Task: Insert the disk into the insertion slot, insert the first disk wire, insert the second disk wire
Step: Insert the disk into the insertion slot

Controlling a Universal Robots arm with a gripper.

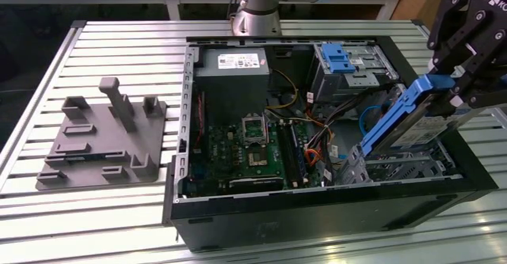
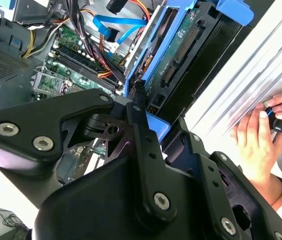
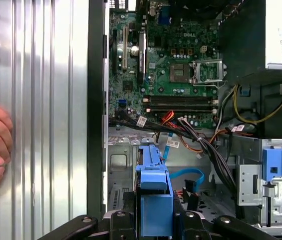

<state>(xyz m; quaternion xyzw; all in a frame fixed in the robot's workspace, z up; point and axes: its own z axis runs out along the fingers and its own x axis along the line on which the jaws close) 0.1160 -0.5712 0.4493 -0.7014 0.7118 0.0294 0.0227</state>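
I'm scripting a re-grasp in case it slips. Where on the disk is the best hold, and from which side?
Grip the disk by the raised end of its blue carrier, coming from above, as the end effector does now. The disk stands tilted with its lower end at the insertion slot, so the raised end looks like the freest part, and its flat sides suit a pinch.

Slatted table (image 1: 119, 38) with computer case (image 1: 317, 210), grey fixture (image 1: 95, 151)

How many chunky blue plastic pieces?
2: the carrier framing the disk, which the gripper holds tilted at the insertion slot; the latch on the grey bay. Others may be hidden.
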